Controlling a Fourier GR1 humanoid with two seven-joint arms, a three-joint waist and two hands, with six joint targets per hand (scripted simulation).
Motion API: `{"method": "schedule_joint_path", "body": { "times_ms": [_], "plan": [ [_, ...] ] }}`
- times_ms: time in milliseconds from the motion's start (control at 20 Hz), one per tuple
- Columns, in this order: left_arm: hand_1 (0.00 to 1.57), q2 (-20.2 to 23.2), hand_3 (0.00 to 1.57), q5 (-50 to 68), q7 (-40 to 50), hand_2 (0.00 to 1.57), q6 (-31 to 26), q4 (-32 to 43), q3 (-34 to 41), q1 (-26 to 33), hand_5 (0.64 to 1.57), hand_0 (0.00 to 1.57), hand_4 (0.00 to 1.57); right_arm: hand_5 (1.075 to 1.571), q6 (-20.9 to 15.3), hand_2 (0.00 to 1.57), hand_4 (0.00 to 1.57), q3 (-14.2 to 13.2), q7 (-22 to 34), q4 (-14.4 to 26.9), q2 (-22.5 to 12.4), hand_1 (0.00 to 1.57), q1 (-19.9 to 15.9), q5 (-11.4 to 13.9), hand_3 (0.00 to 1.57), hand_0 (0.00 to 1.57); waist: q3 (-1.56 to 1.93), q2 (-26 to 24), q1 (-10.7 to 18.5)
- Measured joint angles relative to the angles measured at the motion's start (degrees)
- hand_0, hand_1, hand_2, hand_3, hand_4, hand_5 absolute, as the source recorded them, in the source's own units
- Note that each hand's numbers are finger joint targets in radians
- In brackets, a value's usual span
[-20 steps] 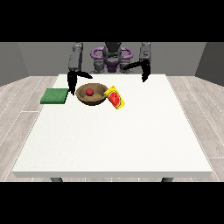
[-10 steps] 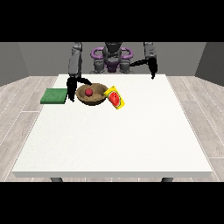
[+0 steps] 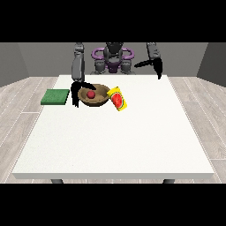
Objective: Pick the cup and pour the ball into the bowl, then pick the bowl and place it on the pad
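Note:
A brown bowl (image 3: 100, 99) stands at the table's back left, and a red ball (image 3: 91, 94) lies inside it. Against the bowl's right side leans a tilted yellow cup (image 3: 118, 99) with a red picture on it. A green pad (image 3: 55, 96) lies flat to the left of the bowl. The hand at the view's left (image 3: 76, 95) is at the bowl's left rim, open, with its fingers hanging down outside the bowl and its thumb reaching over the rim. The hand at the view's right (image 3: 157, 67) is raised above the table's back right, open and holding nothing.
The white table (image 3: 114, 141) stretches wide towards the camera in front of the bowl and cup. The robot's body (image 3: 113, 57) stands behind the table's far edge.
The hand at the view's right has lifted up and outwards, away from the cup. The hand at the view's left has stayed by the bowl's rim. Bowl, ball and cup have shifted slightly to the right; the pad has not moved.

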Motion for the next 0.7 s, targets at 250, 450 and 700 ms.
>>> {"method": "schedule_joint_path", "body": {
  "times_ms": [250, 450, 700],
  "plan": [
    [0.0, 0.2, 0.0, 0.4, 0.4, 0.0, -1.5, -2.4, -0.8, -1.2, 1.549, 0.0, 0.57, 1.536, -9.4, 1.57, 0.92, 0.5, -1.1, 0.6, -3.0, 1.57, 1.9, 4.2, 1.57, 1.57, -1.56, 0.8, 2.8],
    [0.0, -0.4, 0.0, 0.7, 0.7, 0.0, -2.3, -2.4, -1.5, -2.1, 1.507, 0.0, 0.76, 1.565, -19.1, 1.57, 0.92, 3.9, 1.2, 0.7, -5.1, 1.57, 2.6, 10.5, 1.4, 1.57, -2.08, 0.5, 5.1],
    [0.0, -0.2, 0.0, 1.8, 0.6, 0.0, -3.3, 0.6, -0.4, -0.9, 1.422, 0.0, 0.96, 1.567, -26.4, 1.57, 0.87, 7.9, 12.0, 2.1, -5.1, 1.57, 1.5, 15.7, 0.95, 1.57, -1.22, -3.5, 4.8]
  ]
}}
